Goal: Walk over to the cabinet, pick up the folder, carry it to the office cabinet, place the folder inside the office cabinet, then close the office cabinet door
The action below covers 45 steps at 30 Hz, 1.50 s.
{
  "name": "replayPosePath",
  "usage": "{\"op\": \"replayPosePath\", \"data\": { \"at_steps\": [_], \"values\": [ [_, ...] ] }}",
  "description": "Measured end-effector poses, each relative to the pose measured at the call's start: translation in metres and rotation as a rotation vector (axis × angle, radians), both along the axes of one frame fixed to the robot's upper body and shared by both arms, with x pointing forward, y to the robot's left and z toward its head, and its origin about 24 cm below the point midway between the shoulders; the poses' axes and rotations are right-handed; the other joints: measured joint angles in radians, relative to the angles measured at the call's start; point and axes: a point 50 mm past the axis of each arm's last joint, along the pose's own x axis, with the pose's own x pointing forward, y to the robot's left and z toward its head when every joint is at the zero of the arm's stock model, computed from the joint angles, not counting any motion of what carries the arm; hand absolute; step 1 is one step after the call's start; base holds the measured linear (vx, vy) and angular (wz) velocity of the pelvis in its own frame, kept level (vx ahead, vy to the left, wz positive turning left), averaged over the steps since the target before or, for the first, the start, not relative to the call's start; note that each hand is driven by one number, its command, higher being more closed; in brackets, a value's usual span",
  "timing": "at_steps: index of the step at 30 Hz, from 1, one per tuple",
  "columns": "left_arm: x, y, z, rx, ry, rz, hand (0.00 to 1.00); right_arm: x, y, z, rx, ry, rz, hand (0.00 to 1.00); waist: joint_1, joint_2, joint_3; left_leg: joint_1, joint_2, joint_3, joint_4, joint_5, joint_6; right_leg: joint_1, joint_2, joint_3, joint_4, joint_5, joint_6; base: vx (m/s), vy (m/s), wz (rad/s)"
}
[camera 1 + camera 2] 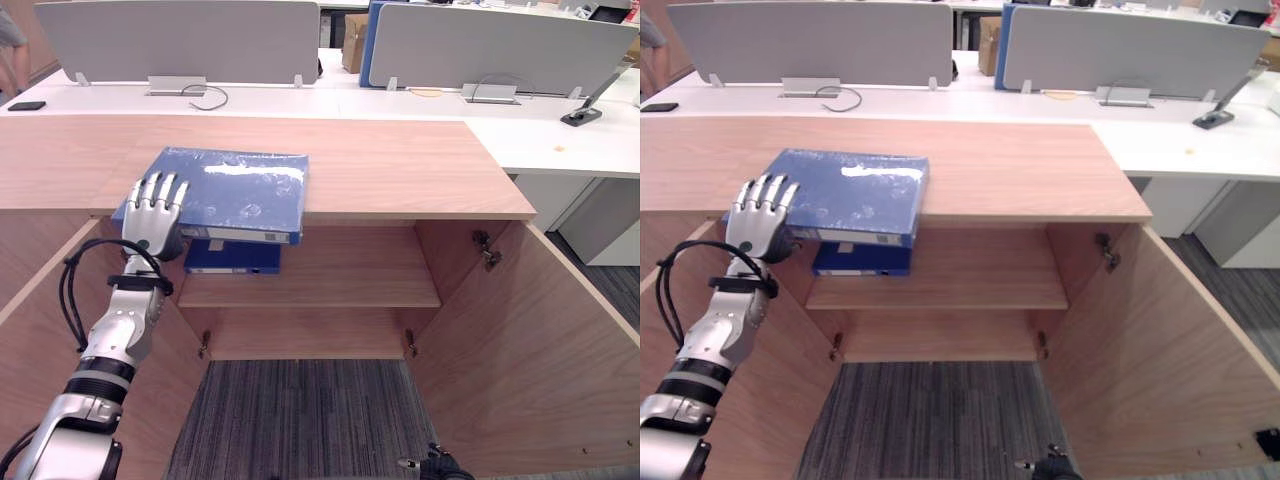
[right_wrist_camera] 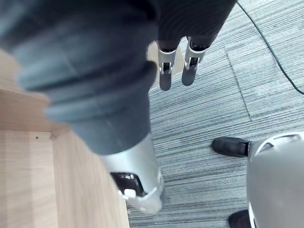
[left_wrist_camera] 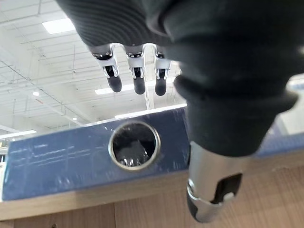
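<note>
Folder (image 1: 235, 190) on cabinet (image 1: 400, 170) top (second folder (image 1: 232, 258) inside)

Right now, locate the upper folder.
In the eye views, the upper folder lies at the front-left edge of the cabinet top, the left hand at its left corner.

folder (image 1: 235, 190): blue cover is glinting, glossy film | spine ring (image 3: 134, 145): is shining like metal | cabinet (image 1: 400, 165): wood grain is looking matt, smooth | carpet (image 1: 300, 420): is looking ribbed, rough
</note>
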Motion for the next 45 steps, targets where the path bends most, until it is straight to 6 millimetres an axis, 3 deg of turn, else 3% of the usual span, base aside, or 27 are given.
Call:
{"op": "replayPosePath", "data": {
  "at_steps": [12,13,16,30,38,41,45],
  "values": [
    [0.004,0.001,-0.003,-0.005,0.027,0.008,0.0,-0.004,-0.003,0.0,0.001,0.004,-0.035,0.0,-0.008,0.002,0.001,-0.003,0.0,0.016,0.0,-0.005,-0.001,-0.01,0.0,0.015,0.0,0.0,0.0,0.0,-0.002,-0.04],
    [0.004,0.001,-0.003,-0.013,0.028,0.009,1.0,-0.004,-0.003,0.0,0.001,0.004,-0.035,0.0,-0.01,0.002,0.002,-0.003,0.0,0.018,0.0,-0.005,-0.001,-0.011,0.0,0.017,0.0,0.0,0.0,-0.03,-0.003,-0.04],
    [0.004,0.005,-0.007,-0.017,0.044,0.026,1.0,-0.004,-0.003,0.0,0.001,0.004,-0.036,0.0,-0.012,0.004,0.003,-0.003,0.001,0.024,0.0,-0.007,-0.002,-0.013,0.001,0.023,0.0,0.002,0.0,-0.03,-0.002,-0.06],
    [0.015,-0.002,0.017,-0.018,-0.07,0.013,1.0,-0.006,-0.007,0.0,-0.004,0.003,-0.072,0.0,-0.037,0.01,0.006,0.002,0.001,0.039,0.0,-0.013,-0.001,-0.014,0.001,0.037,-0.001,0.003,0.0,-0.01,-0.002,-0.02],
    [0.017,-0.009,0.014,-0.067,-0.086,0.017,1.0,-0.006,-0.007,0.0,-0.003,0.004,-0.07,0.0,-0.041,0.015,0.005,0.003,0.001,0.039,0.0,-0.013,0.001,-0.013,0.001,0.037,-0.001,0.005,0.0,-0.01,-0.004,0.0],
    [-0.001,-0.028,0.009,-0.176,-0.151,-0.024,1.0,-0.006,-0.007,0.0,-0.005,0.004,-0.075,0.0,-0.039,0.021,0.008,0.001,-0.002,0.036,0.0,-0.014,0.002,-0.014,-0.002,0.035,-0.001,0.005,0.0,0.0,0.0,0.01],
    [-0.056,-0.083,0.001,-0.437,-0.239,-0.231,1.0,-0.008,-0.006,-0.001,-0.01,0.015,-0.09,0.0,-0.022,0.029,0.012,-0.009,-0.009,0.016,-0.001,-0.015,0.005,-0.018,-0.008,0.019,0.0,0.003,0.003,0.0,-0.001,0.1]
  ]
}}
